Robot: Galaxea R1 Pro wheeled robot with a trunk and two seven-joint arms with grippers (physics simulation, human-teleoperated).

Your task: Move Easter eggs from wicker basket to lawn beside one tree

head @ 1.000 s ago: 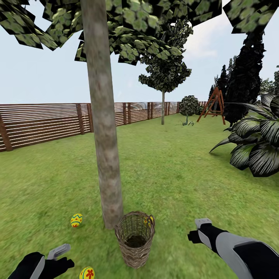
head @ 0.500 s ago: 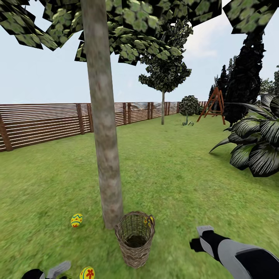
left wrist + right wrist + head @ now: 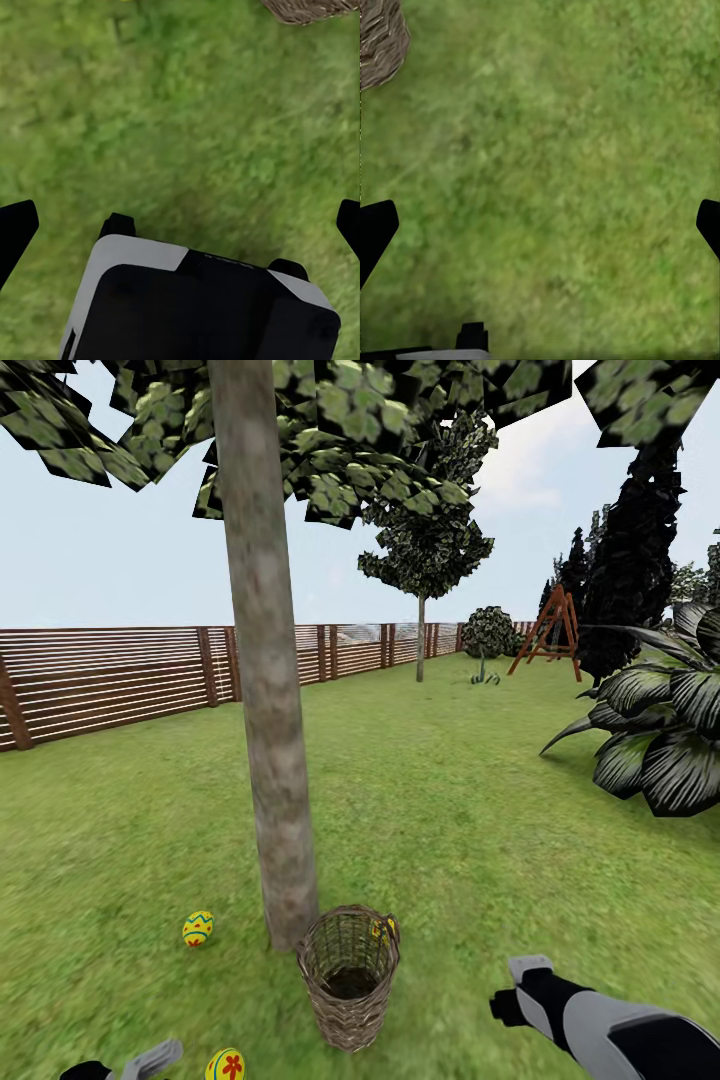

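With both end effectors spread wide and empty, the egg hidden behind the wicker basket risks being missed.

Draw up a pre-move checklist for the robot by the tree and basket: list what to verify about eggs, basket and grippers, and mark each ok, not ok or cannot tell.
1. Striped egg on the lawn beside the tree: ok.
2. Flower egg out of the wicker basket, on the grass: ok.
3. Third egg out of the basket: cannot tell; a yellow patch shows at the far rim.
4. Basket upright: ok.
5. Left gripper open, nothing between its fingers: ok.
6. Right gripper open, nothing between its fingers: ok.
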